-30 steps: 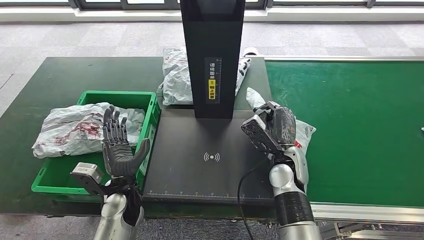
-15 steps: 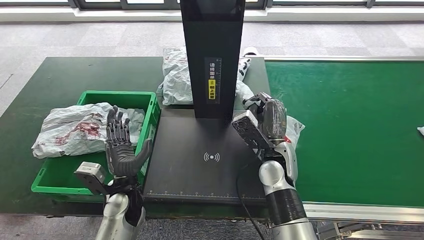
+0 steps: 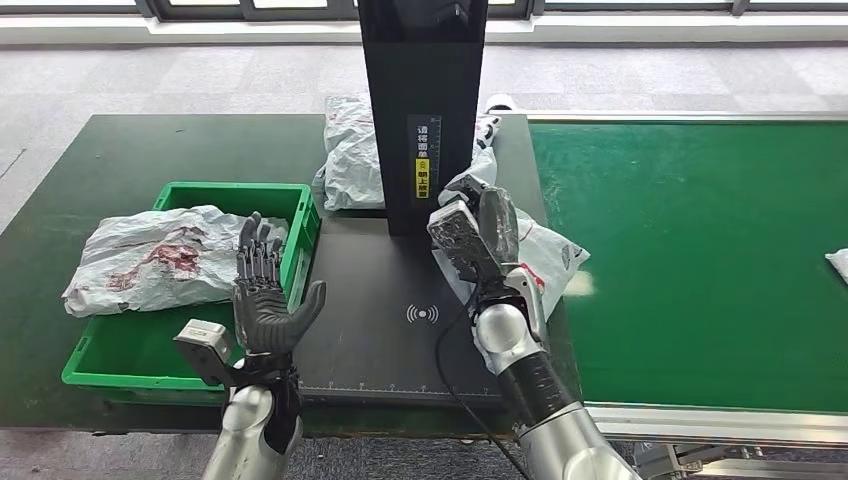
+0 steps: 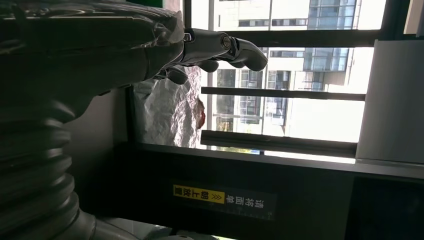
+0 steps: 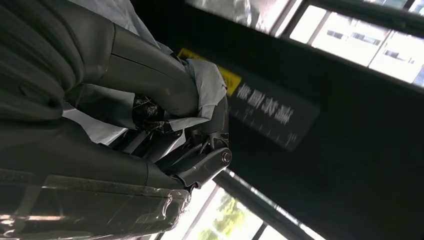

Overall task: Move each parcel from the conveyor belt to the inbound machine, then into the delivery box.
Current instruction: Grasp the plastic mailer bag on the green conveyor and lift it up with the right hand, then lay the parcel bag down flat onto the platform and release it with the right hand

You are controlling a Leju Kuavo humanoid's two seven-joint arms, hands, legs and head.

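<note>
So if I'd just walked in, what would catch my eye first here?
Probably the robot's right hand, gripping a crinkled white plastic parcel over the edge of the flat black scanning plate, beside the tall black post. Next, the left hand held up with its fingers spread, in front of a green plastic crate that holds a white, red-stained bag.
</note>
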